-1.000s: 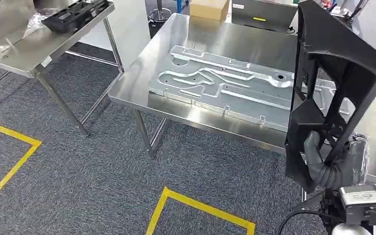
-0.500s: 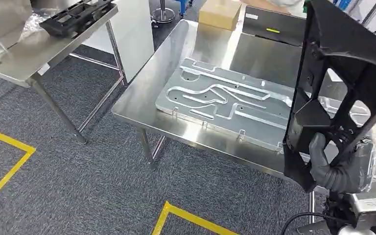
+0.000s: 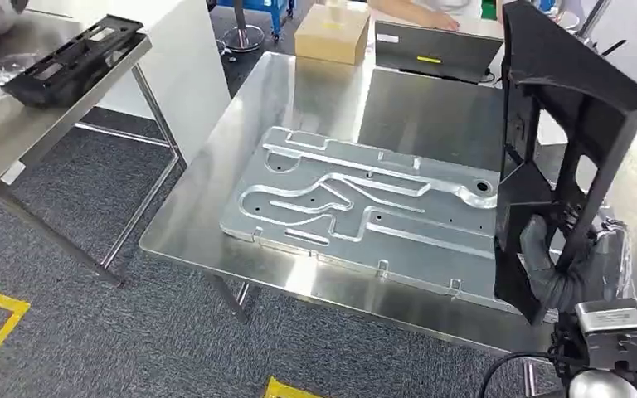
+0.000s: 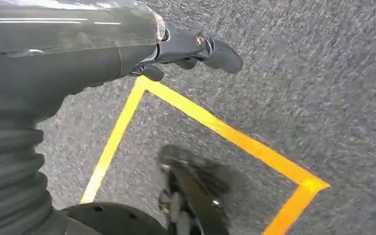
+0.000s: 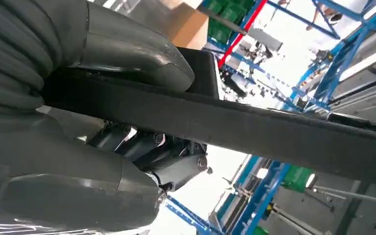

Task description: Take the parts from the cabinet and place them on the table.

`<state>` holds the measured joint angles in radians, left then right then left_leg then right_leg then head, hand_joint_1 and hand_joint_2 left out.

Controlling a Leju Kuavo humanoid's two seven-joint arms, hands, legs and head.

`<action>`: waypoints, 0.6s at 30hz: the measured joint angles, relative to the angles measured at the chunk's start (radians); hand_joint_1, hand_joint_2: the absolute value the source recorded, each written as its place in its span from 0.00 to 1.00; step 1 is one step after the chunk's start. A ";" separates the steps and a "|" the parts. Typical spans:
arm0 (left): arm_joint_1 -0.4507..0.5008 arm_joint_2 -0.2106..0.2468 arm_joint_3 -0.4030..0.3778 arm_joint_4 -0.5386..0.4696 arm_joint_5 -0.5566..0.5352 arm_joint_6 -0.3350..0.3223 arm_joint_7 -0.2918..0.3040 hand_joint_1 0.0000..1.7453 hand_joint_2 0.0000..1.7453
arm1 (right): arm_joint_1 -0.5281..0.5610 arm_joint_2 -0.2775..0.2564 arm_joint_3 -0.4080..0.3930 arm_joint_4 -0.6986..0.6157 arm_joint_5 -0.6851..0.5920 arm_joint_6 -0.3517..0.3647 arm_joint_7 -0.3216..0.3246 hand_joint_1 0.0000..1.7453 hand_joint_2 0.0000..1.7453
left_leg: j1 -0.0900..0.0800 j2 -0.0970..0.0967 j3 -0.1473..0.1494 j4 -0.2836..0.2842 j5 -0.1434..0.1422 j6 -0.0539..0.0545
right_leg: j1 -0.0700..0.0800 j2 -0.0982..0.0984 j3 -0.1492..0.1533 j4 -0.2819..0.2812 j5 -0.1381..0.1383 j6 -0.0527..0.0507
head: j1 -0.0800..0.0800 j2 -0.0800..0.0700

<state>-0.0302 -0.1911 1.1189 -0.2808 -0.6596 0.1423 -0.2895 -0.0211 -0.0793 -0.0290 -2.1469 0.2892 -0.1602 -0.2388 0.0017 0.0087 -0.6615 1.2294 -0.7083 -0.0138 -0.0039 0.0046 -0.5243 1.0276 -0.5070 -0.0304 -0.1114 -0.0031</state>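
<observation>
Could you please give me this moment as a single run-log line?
right hand: holds black frame part upright at steel table | left hand: hangs over floor, holding nothing | aluminium plate: on table

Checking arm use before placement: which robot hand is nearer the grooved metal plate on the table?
Right. The right robot hand grips the black plastic frame beside the grooved metal plate; the left robot hand hangs over carpet.

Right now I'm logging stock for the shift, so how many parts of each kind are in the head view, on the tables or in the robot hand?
Black frame parts: 2, one held by the right robot hand, one on the side table
Grey metal plates: 1
Cardboard boxes: 1
Total: 4
</observation>
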 joint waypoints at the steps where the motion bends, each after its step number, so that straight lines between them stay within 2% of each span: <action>1: 0.001 0.000 0.000 0.000 -0.001 -0.003 0.000 0.00 1.00 | -0.004 0.000 0.000 0.002 0.003 0.000 0.003 1.00 1.00 | 0.000 0.000 -0.002 -0.063 0.083 0.004 | 0.000 0.000 0.020 0.000 -0.016 0.003 | 0.000 0.000; 2: 0.004 0.000 0.000 0.000 -0.003 -0.005 0.000 0.00 1.00 | -0.007 0.000 0.000 0.005 0.006 0.000 0.006 1.00 1.00 | -0.002 0.000 -0.005 -0.132 0.225 0.014 | 0.000 -0.001 0.031 -0.002 -0.030 0.007 | 0.000 0.000; 3: 0.007 0.001 0.002 0.001 -0.004 -0.007 0.000 0.00 1.00 | -0.012 0.000 0.000 0.010 0.011 -0.003 0.007 1.00 1.00 | -0.007 -0.003 -0.017 -0.175 0.324 0.019 | 0.004 0.005 0.045 0.014 -0.045 0.014 | 0.000 0.000; 4: 0.005 0.001 0.001 0.001 -0.006 -0.008 0.000 0.00 1.00 | -0.014 0.000 0.001 0.011 0.017 -0.004 0.011 1.00 1.00 | -0.007 -0.003 -0.008 -0.164 0.311 0.024 | 0.005 0.009 0.041 0.009 -0.054 0.023 | 0.000 0.000; 6: 0.002 0.001 0.001 0.001 -0.011 -0.014 -0.003 0.00 1.00 | -0.021 -0.001 0.001 0.013 0.021 -0.010 0.017 1.00 1.00 | -0.012 -0.004 -0.006 -0.168 0.308 0.032 | 0.001 0.008 0.051 0.000 -0.065 0.035 | 0.000 0.000; 7: -0.003 0.000 0.001 0.001 -0.012 -0.017 -0.004 0.00 1.00 | -0.023 -0.003 0.001 0.012 0.021 -0.011 0.017 1.00 1.00 | -0.004 -0.005 0.001 -0.180 0.307 0.036 | 0.001 0.008 0.057 -0.006 -0.073 0.042 | 0.000 0.000; 8: -0.004 0.000 0.001 0.001 -0.013 -0.018 -0.006 0.00 1.00 | -0.022 -0.005 0.001 0.013 0.022 -0.011 0.018 1.00 1.00 | -0.001 -0.006 0.010 -0.189 0.306 0.040 | -0.002 0.005 0.055 0.012 -0.084 0.047 | 0.000 0.000; 9: -0.006 0.000 0.001 0.001 -0.014 -0.019 -0.008 0.00 1.00 | -0.026 -0.008 0.001 0.012 0.022 -0.012 0.016 1.00 1.00 | 0.000 -0.006 0.016 -0.194 0.302 0.046 | -0.003 0.002 0.026 0.060 -0.107 0.053 | 0.000 0.000; 11: -0.010 0.001 0.001 0.001 -0.017 -0.022 -0.009 0.00 1.00 | -0.028 -0.010 0.001 0.013 0.023 -0.016 0.017 1.00 1.00 | 0.001 -0.008 0.027 -0.196 0.291 0.050 | -0.009 0.002 -0.073 0.217 -0.159 0.063 | 0.000 0.000; 12: -0.010 0.001 0.001 0.001 -0.021 -0.024 -0.009 0.00 1.00 | -0.027 -0.011 0.001 0.014 0.026 -0.017 0.018 1.00 1.00 | 0.001 -0.009 0.035 -0.196 0.283 0.049 | -0.013 0.001 -0.120 0.279 -0.166 0.067 | 0.000 0.000; 13: -0.009 0.001 0.001 0.001 -0.022 -0.025 -0.010 0.00 1.00 | -0.026 -0.011 0.001 0.017 0.032 -0.017 0.022 1.00 1.00 | 0.001 -0.010 0.045 -0.196 0.274 0.048 | -0.015 0.001 -0.148 0.297 -0.146 0.070 | 0.000 0.000; 14: -0.009 0.001 0.001 0.002 -0.024 -0.027 -0.010 0.00 1.00 | -0.025 -0.013 0.001 0.019 0.040 -0.018 0.028 1.00 1.00 | 0.001 -0.011 0.058 -0.196 0.265 0.046 | -0.018 0.001 -0.152 0.263 -0.096 0.071 | 0.000 0.000; 16: -0.009 0.001 0.001 0.002 -0.031 -0.034 -0.011 0.00 1.00 | -0.028 -0.019 0.001 0.023 0.073 -0.017 0.046 1.00 1.00 | 0.003 -0.014 0.086 -0.196 0.248 0.042 | -0.020 -0.001 -0.110 0.109 0.029 0.069 | 0.000 0.000; 17: -0.009 0.001 0.001 0.002 -0.032 -0.037 -0.012 0.00 1.00 | -0.033 -0.023 0.001 0.026 0.091 -0.015 0.060 1.00 1.00 | 0.003 -0.015 0.094 -0.196 0.240 0.037 | -0.019 -0.002 -0.092 0.037 0.066 0.065 | 0.000 0.000; 18: -0.012 0.002 0.001 0.003 -0.033 -0.039 -0.012 0.00 1.00 | -0.042 -0.027 0.001 0.036 0.116 -0.008 0.082 1.00 1.00 | -0.003 -0.016 0.096 -0.195 0.236 0.030 | -0.010 -0.001 -0.084 0.036 0.057 0.060 | 0.000 0.000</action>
<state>-0.0424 -0.1896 1.1200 -0.2781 -0.6924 0.1038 -0.3018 -0.0635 -0.1068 -0.0282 -2.1114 0.4056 -0.1678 -0.1567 -0.0015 -0.0073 -0.5658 1.0342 -0.4726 0.0162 -0.0142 0.0035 -0.6085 1.0638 -0.4499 0.0301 -0.1114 -0.0031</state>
